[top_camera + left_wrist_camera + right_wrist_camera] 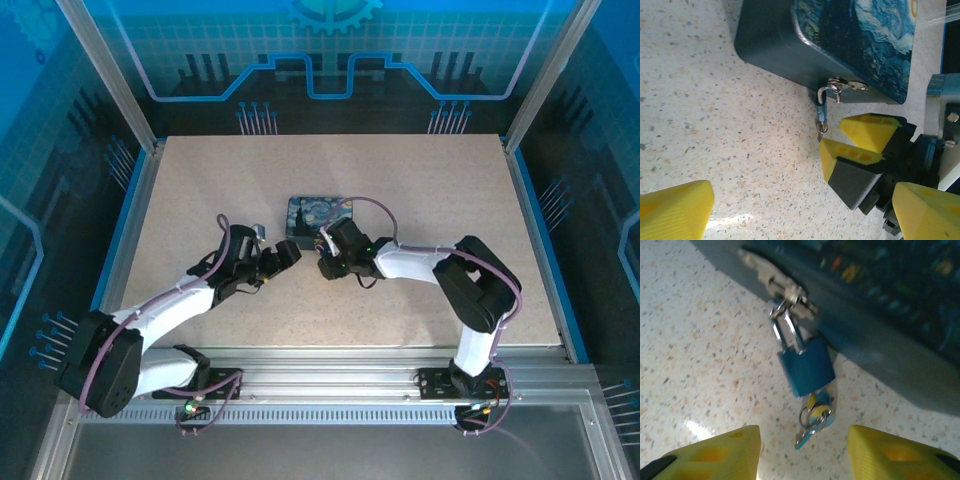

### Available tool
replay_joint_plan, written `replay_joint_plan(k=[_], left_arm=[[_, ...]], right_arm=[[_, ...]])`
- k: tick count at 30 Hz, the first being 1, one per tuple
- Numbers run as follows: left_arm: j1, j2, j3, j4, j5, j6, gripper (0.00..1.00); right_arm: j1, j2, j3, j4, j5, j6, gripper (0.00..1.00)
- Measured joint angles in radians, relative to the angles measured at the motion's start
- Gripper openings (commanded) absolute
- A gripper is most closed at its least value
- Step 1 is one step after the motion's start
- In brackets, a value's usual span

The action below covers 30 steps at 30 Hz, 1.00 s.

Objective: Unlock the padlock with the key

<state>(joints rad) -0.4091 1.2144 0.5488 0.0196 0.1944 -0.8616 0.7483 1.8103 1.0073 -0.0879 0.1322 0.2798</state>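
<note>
- The right gripper (pixel 804 436) is held partly open and empty; the key (pixel 812 421), under the padlock (pixel 807 367), is seen just ahead between its fingers.
- The left gripper (pixel 802 190) is spread wide and empty; the padlock is seen ahead, hung on the tin (pixel 775 50).

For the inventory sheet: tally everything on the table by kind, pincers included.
Tin box: 1
Padlock: 1
Key bunch: 1
Pincers (left pincer, right pincer): 2
Total: 5
</note>
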Motion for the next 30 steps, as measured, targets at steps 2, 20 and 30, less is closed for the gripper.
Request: replay_joint_plan(k=[2,20,30], left_arm=[[0.006,0.000,-0.005,0.000,0.000,-0.004,0.92],[0.047,0.000,-0.051,0.032,0.011,-0.034,0.91],[0.061,0.001,-0.064,0.067,0.023,-0.053,0.91]], right_arm=[[0.000,0.020,0.021,0.000,0.015,-0.004,0.49],[0.014,0.103,0.098,-0.034,0.062,-0.043,0.26],[0.019,0.093,0.098,-0.031,0.070,-0.079,0.04]])
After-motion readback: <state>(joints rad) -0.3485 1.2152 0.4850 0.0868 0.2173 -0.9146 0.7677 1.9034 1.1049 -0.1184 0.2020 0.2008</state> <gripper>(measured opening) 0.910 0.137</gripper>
